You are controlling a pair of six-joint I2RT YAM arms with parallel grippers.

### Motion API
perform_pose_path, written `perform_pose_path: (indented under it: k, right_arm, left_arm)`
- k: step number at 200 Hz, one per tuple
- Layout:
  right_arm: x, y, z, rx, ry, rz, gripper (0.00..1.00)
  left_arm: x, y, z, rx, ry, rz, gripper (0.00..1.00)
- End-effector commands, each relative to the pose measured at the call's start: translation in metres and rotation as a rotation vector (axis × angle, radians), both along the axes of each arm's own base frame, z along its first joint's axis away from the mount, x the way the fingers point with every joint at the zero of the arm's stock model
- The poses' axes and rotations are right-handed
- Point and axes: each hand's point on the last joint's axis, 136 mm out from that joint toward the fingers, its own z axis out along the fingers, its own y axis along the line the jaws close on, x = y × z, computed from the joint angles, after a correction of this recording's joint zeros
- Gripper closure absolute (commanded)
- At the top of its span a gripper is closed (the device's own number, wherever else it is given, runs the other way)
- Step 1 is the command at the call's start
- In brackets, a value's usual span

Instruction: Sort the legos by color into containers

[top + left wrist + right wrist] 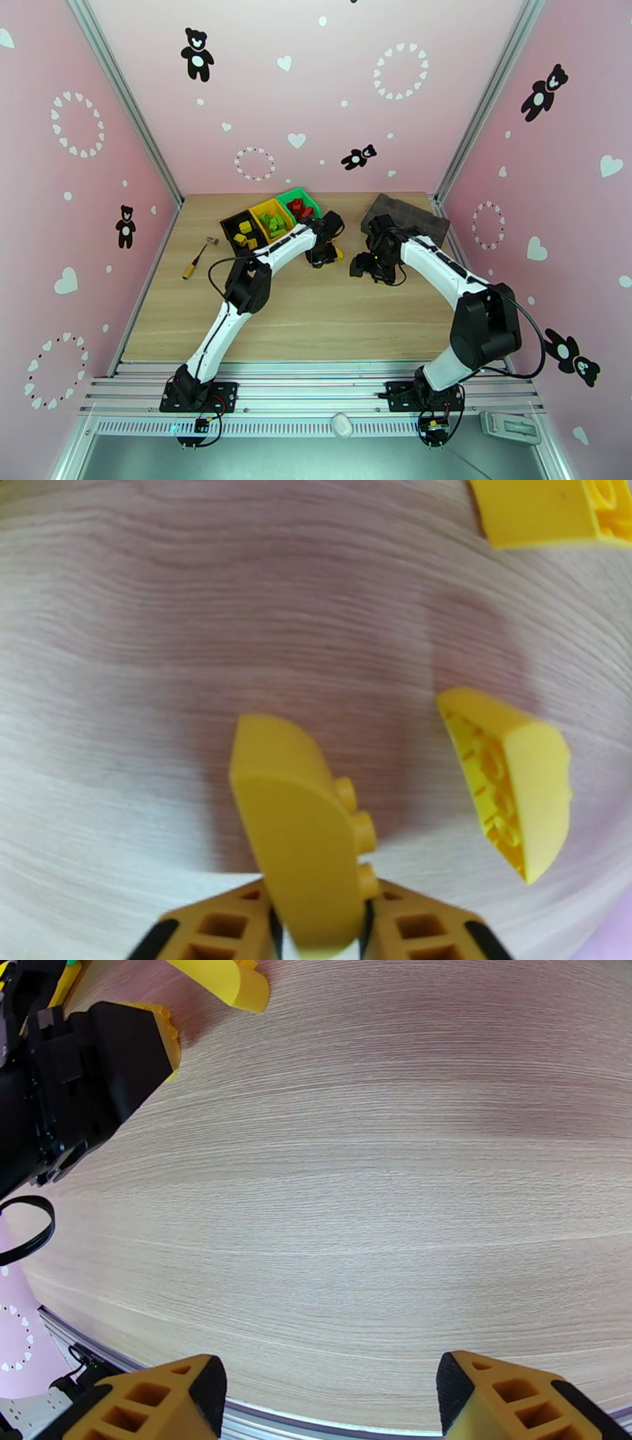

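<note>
1. The left gripper (pixel 320 922) is pinching a yellow brick (pixel 296 827) between its jaws. The brick is standing on end, its curved face toward the wrist camera and its studs pointing right. In the overhead view this gripper (pixel 324 253) is hanging just in front of the row of bins.
2. A second yellow brick (pixel 513 788) is lying on the wooden table (pixel 158 638) to the right of the held one, apart from it, hollow underside showing.
3. A third yellow brick (pixel 545 508) is sitting at the top right edge of the left wrist view, partly cut off.
4. The right gripper (pixel 332 1402) is holding its jaws spread wide over bare wood, with nothing between them. From overhead it (pixel 367 264) is hovering just right of the left gripper.
5. The black bin (pixel 231 225) is carrying yellow bricks (pixel 246 233).
6. The yellow bin (pixel 261 210), the middle of the row, is carrying green bricks (pixel 276 223).
7. The green bin (pixel 310 199) is carrying red bricks (pixel 299 209).
8. A dark grey tray (pixel 411 217) is lying at the far right of the table, behind the right arm.
9. A small tool (pixel 197 260) with a yellow handle is lying near the left edge.
</note>
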Motion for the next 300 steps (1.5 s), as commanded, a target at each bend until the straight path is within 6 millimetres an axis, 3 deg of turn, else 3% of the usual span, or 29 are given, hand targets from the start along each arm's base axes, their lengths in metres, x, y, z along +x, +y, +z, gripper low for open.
perform_pose_path:
  k: [1,43,72,102,136,172,217,272,300]
  right_arm:
    - [0.000,0.004,0.003,0.032,-0.007,-0.007,0.27]
    - [0.010,0.020,0.001,0.048,-0.005,0.007,0.28]
    - [0.021,0.038,0.001,0.054,-0.006,0.035,0.28]
    - [0.036,0.062,0.003,0.067,-0.012,0.075,0.29]
    - [0.051,0.087,0.003,0.075,-0.008,0.126,0.29]
    - [0.064,0.103,0.002,0.084,-0.006,0.150,0.30]
    - [0.075,0.107,-0.001,0.071,0.000,0.162,0.30]
    - [0.086,0.100,-0.002,0.050,-0.007,0.153,0.29]
    - [0.092,0.090,-0.002,0.040,-0.004,0.144,0.28]
  left_arm:
    - [0.006,0.014,0.033,0.002,-0.055,-0.003,0.75]
    - [0.007,0.028,0.066,0.000,-0.113,-0.042,0.78]
    - [0.006,0.050,0.092,0.013,-0.158,-0.041,0.79]
    - [0.005,0.088,0.113,0.038,-0.193,-0.004,0.79]
    - [0.008,0.144,0.126,0.064,-0.207,0.078,0.79]
    - [0.015,0.200,0.121,0.079,-0.184,0.162,0.79]
    - [0.040,0.246,0.111,0.088,-0.152,0.223,0.79]
    - [0.066,0.274,0.094,0.107,-0.116,0.251,0.76]
    - [0.073,0.276,0.092,0.115,-0.112,0.253,0.62]
